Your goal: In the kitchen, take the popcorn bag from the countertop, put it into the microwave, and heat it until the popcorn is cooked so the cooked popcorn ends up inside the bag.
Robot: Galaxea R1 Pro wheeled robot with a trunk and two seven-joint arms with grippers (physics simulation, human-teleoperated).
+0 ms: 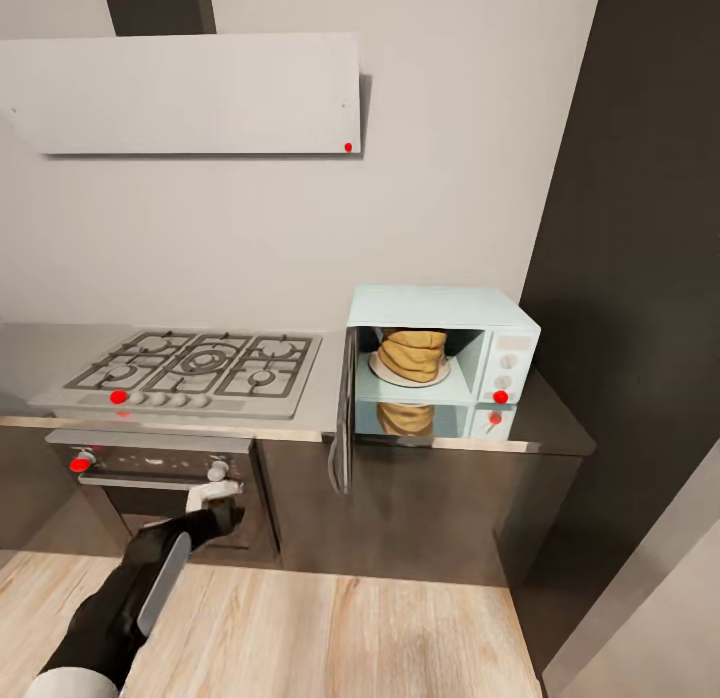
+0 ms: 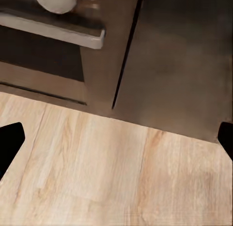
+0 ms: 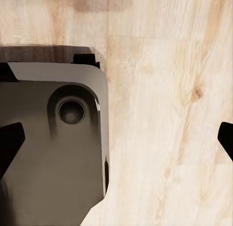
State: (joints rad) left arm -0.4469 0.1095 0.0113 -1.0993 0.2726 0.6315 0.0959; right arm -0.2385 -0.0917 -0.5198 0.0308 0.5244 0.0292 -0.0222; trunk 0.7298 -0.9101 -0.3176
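The pale mint-blue microwave [image 1: 440, 308] stands on the grey countertop [image 1: 555, 418] with its dark door [image 1: 345, 418] swung wide open to the left. Inside, the tan ridged popcorn bag [image 1: 412, 353] sits upright on the round white plate. My left gripper [image 1: 215, 498] hangs low in front of the oven, well left of and below the microwave. In the left wrist view its gripper [image 2: 116, 143] is open, fingertips far apart over the floor. My right gripper [image 3: 116, 141] is open too, pointing down at the floor and my base.
A grey gas hob [image 1: 200, 363] with dark grey grates lies left of the microwave, over a steel oven [image 1: 160, 468] with red knobs. A range hood [image 1: 190, 93] hangs above. A tall dark cabinet [image 1: 640, 278] rises at the right. My dark base [image 3: 48, 153] stands on the wood floor [image 1: 350, 638].
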